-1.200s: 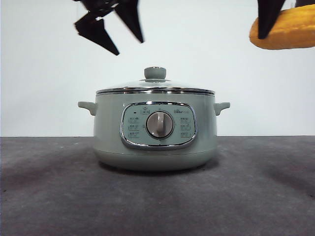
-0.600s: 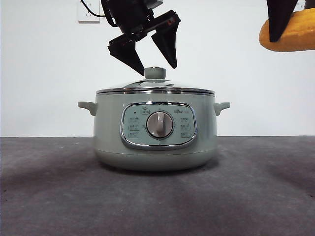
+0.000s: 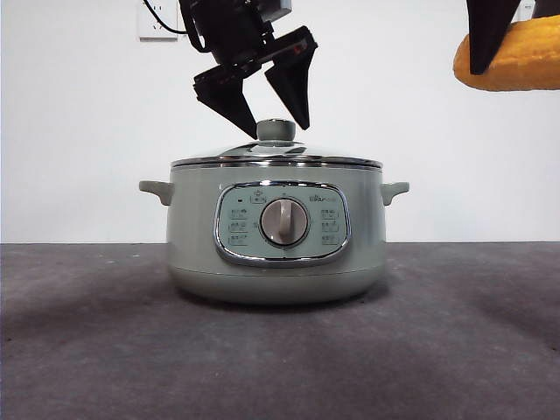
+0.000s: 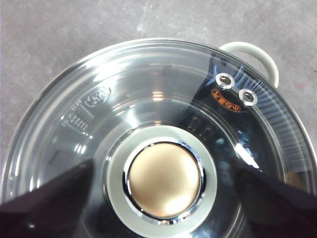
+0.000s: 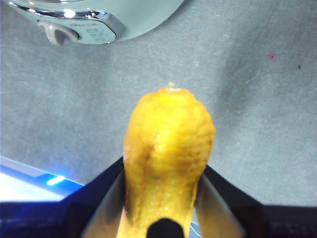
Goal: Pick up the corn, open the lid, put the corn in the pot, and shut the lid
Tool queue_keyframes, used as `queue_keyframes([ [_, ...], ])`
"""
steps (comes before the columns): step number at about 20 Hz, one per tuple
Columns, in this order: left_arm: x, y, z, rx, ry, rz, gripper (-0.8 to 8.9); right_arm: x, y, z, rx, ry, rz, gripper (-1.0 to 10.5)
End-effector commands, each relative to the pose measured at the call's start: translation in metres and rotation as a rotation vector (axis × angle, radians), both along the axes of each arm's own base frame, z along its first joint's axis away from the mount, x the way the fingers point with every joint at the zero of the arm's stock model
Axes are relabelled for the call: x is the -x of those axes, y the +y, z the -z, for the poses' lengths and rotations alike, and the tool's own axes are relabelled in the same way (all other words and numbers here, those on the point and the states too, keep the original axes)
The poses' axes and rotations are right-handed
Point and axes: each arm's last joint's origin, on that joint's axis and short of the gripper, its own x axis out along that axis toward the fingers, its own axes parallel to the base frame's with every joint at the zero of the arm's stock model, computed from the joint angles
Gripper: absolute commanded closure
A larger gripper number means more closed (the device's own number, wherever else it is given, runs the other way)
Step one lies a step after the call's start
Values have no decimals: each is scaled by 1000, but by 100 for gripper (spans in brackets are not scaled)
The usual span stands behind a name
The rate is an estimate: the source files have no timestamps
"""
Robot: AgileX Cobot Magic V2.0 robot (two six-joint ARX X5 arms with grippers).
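Grey table (image 3: 87, 350): left end effector (image 3: 273, 112) spread above lid (image 3: 276, 156).

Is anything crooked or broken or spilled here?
Nothing stands out. The lid sits level on the pot, the left gripper is open above the knob, and the right gripper holds the corn.

One pot (image 3: 276, 245), directly under left gripper (image 3: 273, 118). One lid (image 3: 276, 157) on pot, one knob (image 4: 164, 179) between that gripper's spread jaws. Two side handles on pot. One dial (image 3: 284, 221) on front panel. One corn (image 5: 167, 158), clamped in right gripper (image 5: 163, 198). Two grippers, each two black jaws. One wall socket (image 3: 157, 22) behind left gripper.
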Motion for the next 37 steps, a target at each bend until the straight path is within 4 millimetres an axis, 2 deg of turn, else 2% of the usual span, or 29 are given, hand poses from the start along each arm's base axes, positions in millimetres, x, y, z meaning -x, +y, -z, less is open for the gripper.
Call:
queue_keyframes([
  [1,-3,-5,10,-11,19,20,430,0,0,0,1,-2,-4,958],
  [4,-4,-5,11,-7,20,24,574,-1,1,0,-2,-7,-4,958],
  [7,-4,-5,11,-5,16,24,796,-2,2,0,-12,-23,-4,958],
  [8,-4,-5,11,-5,17,24,827,-2,2,-1,-13,-24,-4,958],
  [11,-5,-5,10,-4,3,24,825,-3,2,-1,-19,-34,-4,958],
  [13,-3,-3,2,11,-20,21,825,-5,3,-2,-32,-53,-3,958],
  [17,6,12,-25,46,-76,-2,825,-9,6,-5,-66,-93,12,959],
  [21,19,39,-60,89,-155,-43,826,-22,14,-20,-86,-123,11,958],
  [25,33,75,-91,90,-221,-132,825,-56,37,-34,-90,-151,-21,958],
  [29,44,118,-114,92,-276,-246,825,-107,69,-29,-86,-186,-63,958],
  [32,50,148,-123,81,-281,-325,825,-146,94,-10,-103,-223,-75,958],
  [35,51,174,-124,70,-263,-394,825,-177,115,24,-110,-203,-84,958],
  [37,50,185,-125,94,-253,-403,825,-191,124,48,-95,-196,-81,959],
])
